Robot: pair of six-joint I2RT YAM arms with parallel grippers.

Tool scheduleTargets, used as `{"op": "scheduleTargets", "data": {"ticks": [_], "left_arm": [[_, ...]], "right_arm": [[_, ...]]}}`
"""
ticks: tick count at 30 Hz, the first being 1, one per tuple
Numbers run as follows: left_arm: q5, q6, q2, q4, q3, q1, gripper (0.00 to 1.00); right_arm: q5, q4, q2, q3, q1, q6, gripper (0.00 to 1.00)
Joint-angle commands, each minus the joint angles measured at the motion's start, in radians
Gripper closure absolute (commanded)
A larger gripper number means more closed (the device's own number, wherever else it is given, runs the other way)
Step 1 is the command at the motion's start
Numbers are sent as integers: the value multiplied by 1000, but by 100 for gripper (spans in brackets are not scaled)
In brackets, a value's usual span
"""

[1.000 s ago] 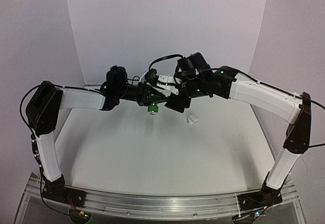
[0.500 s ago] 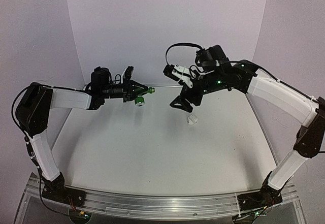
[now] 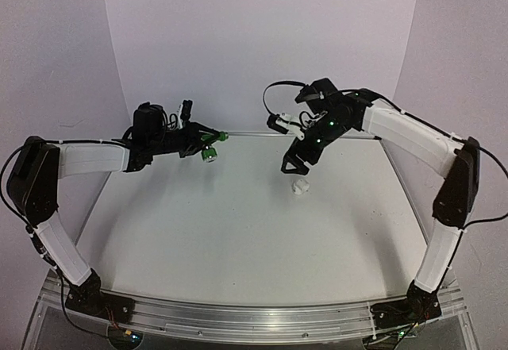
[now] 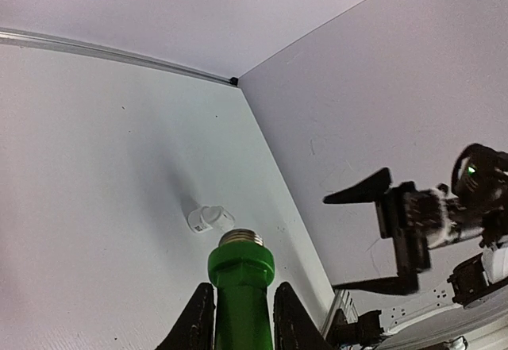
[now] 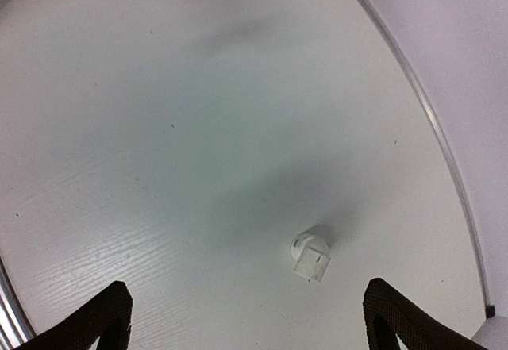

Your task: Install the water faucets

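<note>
The green tap (image 3: 209, 153) hangs in the air over the table's back left, and my left gripper (image 3: 205, 140) is shut on its body. In the left wrist view the tap (image 4: 241, 278) sticks out between my fingers (image 4: 197, 322), its threaded metal end pointing toward the white fitting (image 4: 209, 218). That fitting (image 3: 300, 187) lies alone on the table at the back right. My right gripper (image 3: 298, 166) hovers well above it, open wide and holding nothing. In the right wrist view the fitting (image 5: 311, 256) sits ahead of the right gripper (image 5: 252, 314), nearer the right fingertip.
White walls close the table (image 3: 238, 239) at the back and on both sides, meeting at a corner (image 4: 236, 81). An aluminium rail (image 3: 254, 318) with both arm bases runs along the near edge. The right gripper (image 4: 369, 239) shows open in the left wrist view.
My left arm has drawn back to the left with the green tap still gripped. The right gripper has opened fully and swung right and down over the white fitting.
</note>
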State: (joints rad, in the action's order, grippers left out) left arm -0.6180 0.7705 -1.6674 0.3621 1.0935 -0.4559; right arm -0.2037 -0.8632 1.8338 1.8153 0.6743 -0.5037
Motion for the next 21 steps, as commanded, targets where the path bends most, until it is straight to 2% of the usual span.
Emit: {"op": "scheduleTargets", "data": {"ticks": [1, 5, 13, 21], "left_arm": [[18, -79, 23, -38, 33, 0, 100], [-25, -92, 17, -26, 33, 0, 100], [-72, -77, 5, 15, 26, 0, 100], [-98, -64, -7, 27, 30, 0, 100]], "right_arm": [[46, -217, 128, 87, -72, -5, 2], [104, -280, 255, 176, -90, 10, 2], [105, -450, 500, 445, -146, 7, 2], [122, -473, 591, 493, -147, 12, 6]]}}
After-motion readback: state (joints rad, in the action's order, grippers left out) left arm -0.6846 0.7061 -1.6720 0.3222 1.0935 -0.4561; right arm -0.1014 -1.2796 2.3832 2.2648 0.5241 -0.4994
